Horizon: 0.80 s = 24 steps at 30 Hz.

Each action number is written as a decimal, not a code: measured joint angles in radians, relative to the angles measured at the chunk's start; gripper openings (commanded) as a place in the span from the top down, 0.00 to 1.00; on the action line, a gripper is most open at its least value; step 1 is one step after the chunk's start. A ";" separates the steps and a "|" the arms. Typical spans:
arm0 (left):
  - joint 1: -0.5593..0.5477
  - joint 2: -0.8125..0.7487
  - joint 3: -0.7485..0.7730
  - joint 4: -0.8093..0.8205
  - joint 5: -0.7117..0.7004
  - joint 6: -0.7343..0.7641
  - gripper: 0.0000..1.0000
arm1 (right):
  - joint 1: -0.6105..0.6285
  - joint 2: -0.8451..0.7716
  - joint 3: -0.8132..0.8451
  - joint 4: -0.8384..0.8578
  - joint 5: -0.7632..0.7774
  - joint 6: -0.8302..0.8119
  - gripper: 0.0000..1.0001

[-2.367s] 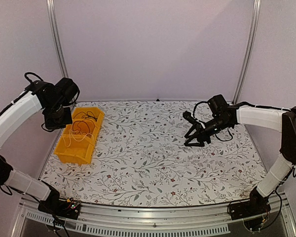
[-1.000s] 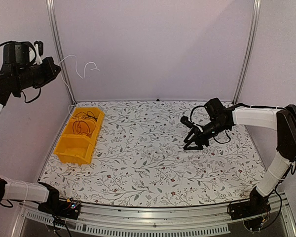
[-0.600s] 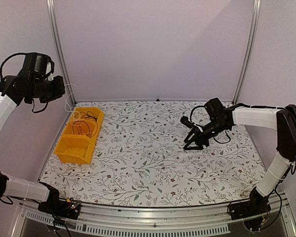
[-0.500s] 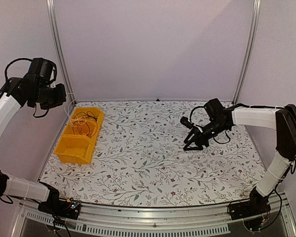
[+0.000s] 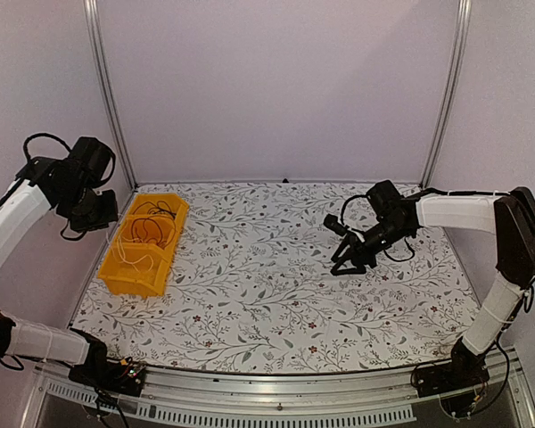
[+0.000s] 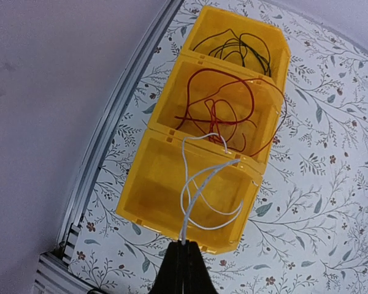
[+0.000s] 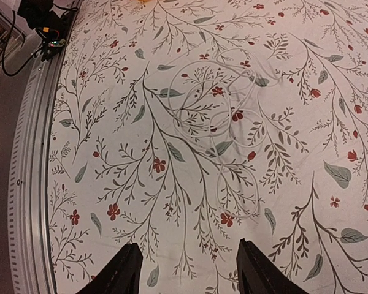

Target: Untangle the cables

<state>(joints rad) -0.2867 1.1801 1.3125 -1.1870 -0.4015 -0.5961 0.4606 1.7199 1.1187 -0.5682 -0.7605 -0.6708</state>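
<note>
surface: floral-print table [image 5: 276, 299] | on it: yellow bin [image 5: 132, 283], left; white cable [image 7: 218, 122], looped

The cables [image 6: 218, 119] are looking smooth-coated, the bin [image 6: 144, 193] is shining like plastic, the counter [image 7: 110, 153] is wearing matt cloth

Yellow three-compartment bin [image 5: 132, 283] is set at the far left of the table, lengthwise beside the left edge. The table is covered with a white cloth [image 5: 276, 294] printed with leaves and small red flowers. A slotted aluminium rail [image 5: 276, 406] is fixed along the near edge. Two metal uprights [image 5: 105, 89] [image 5: 446, 89] are noted at the back corners, against pale lilac walls [image 5: 276, 89].
</note>
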 measured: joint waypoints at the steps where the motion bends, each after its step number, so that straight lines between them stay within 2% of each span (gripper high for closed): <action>1: 0.000 0.000 -0.007 -0.003 -0.001 -0.002 1.00 | 0.000 0.000 0.000 0.000 0.001 0.000 0.43; 7: 0.002 -0.002 -0.045 0.004 -0.020 -0.008 1.00 | 0.005 0.004 0.000 0.000 0.003 0.000 0.43; 14: 0.006 0.013 -0.180 0.063 -0.039 -0.008 1.00 | 0.012 0.004 0.000 0.000 0.011 -0.001 0.43; 23: 0.008 0.115 -0.347 0.218 -0.022 -0.011 1.00 | 0.012 0.006 0.000 0.000 0.019 -0.003 0.43; 24: 0.008 0.127 -0.357 0.235 -0.019 -0.011 0.96 | 0.012 0.008 0.000 0.000 0.020 -0.004 0.43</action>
<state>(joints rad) -0.2783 1.3075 0.9554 -0.9516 -0.4206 -0.6067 0.4725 1.7283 1.1187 -0.5686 -0.7406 -0.6746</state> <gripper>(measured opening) 0.010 0.568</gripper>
